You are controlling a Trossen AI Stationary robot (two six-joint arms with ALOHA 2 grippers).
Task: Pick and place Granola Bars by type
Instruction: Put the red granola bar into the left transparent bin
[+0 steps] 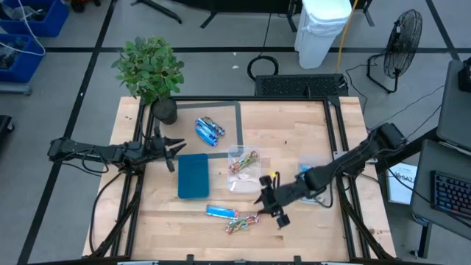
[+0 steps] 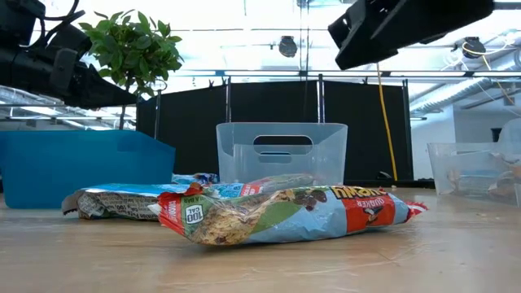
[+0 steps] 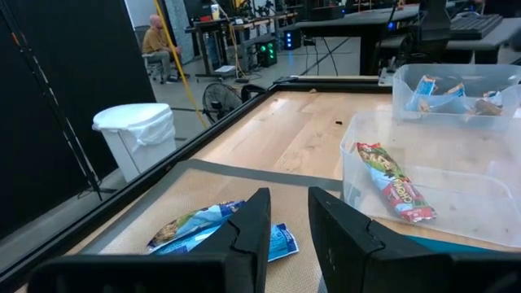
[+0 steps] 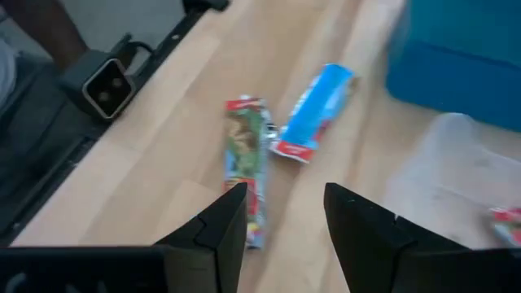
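Observation:
Two granola bars lie flat on the near part of the table: a light blue-and-white one (image 1: 221,212) (image 4: 313,110) and a red/green multicoloured one (image 1: 246,221) (image 4: 247,163) (image 2: 285,216). My right gripper (image 1: 274,207) (image 4: 285,216) hovers open just right of them, touching nothing. Darker blue bars (image 1: 209,130) (image 3: 203,228) lie on a grey mat at the far side. A clear tub (image 1: 245,168) holds a red/green bar (image 3: 392,183). A second clear tub (image 1: 316,185) (image 3: 456,89) holds more bars. My left gripper (image 1: 174,147) (image 3: 286,232) is open, near the blue bars.
A teal tray (image 1: 193,175) (image 2: 73,167) sits between the left gripper and the clear tubs. A potted plant (image 1: 151,70) stands at the far left corner. Black frame rails run along the table's edges. Bare wood shows at the near right and the far right.

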